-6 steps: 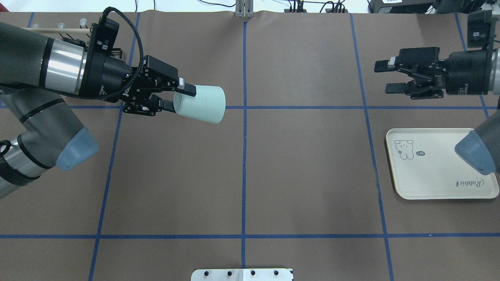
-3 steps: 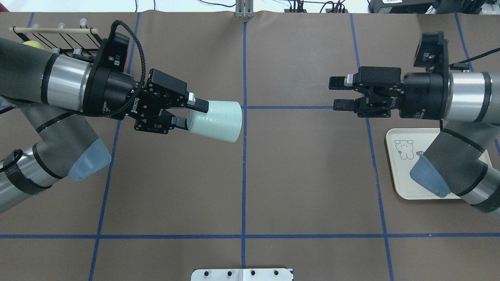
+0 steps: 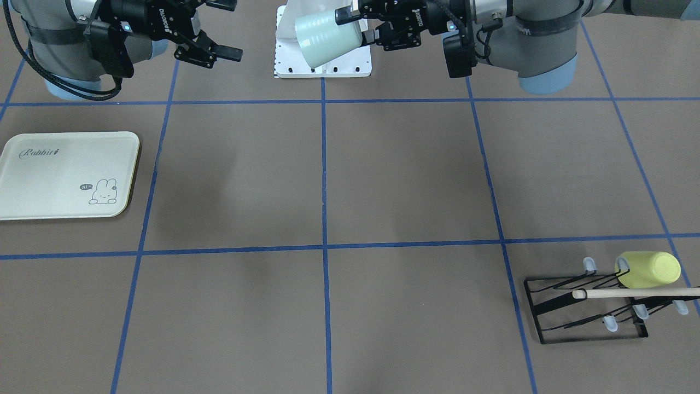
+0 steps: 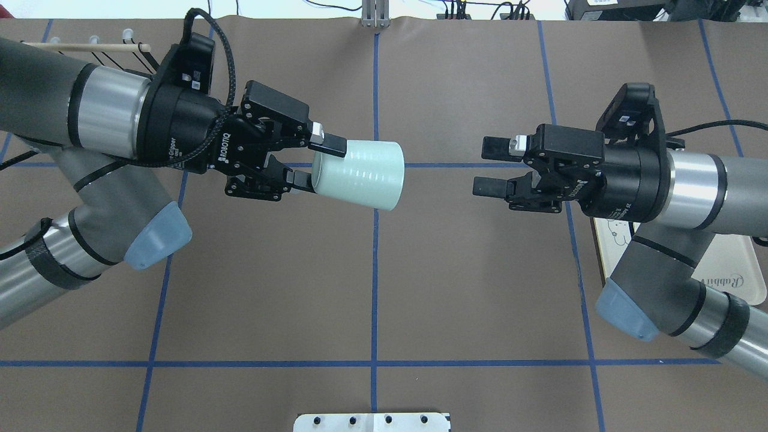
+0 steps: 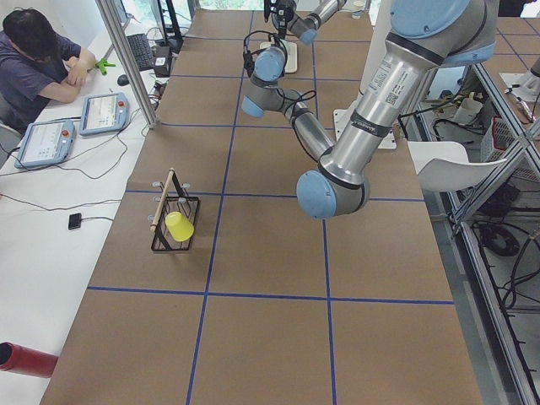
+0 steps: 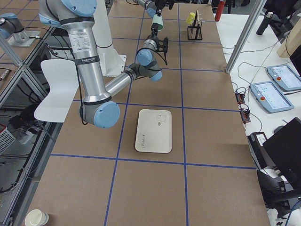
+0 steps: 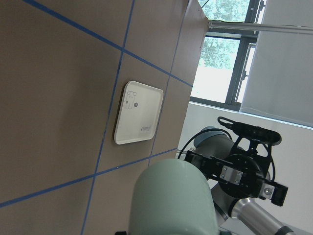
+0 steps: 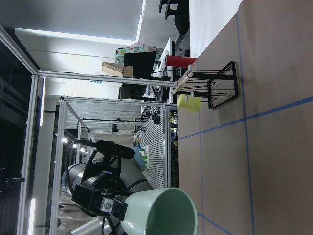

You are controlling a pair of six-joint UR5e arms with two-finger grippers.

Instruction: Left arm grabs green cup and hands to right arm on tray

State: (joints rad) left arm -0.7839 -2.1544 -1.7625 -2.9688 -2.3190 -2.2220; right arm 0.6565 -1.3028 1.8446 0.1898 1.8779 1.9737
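My left gripper (image 4: 318, 162) is shut on the base of the pale mint-green cup (image 4: 360, 174) and holds it on its side in the air over the table's middle line, open rim pointing toward the right arm. The cup also shows in the front view (image 3: 327, 37) and in the left wrist view (image 7: 173, 200). My right gripper (image 4: 489, 167) is open and empty, level with the cup and a short gap to its right, jaws facing it. The Rabbit tray (image 3: 65, 175) lies flat and empty on the robot's right side, partly hidden under the right arm in the overhead view (image 4: 732, 264).
A black wire rack (image 3: 590, 306) with a wooden dowel holds a yellow-green cup (image 3: 648, 269) at the far left corner. A white mounting plate (image 4: 372, 422) sits at the near edge. An operator (image 5: 38, 59) sits beside the table's far side.
Both arms moved toward the table's centre. The left gripper carried the cup rightward to the middle line. The right gripper came leftward, and its arm now covers much of the tray.
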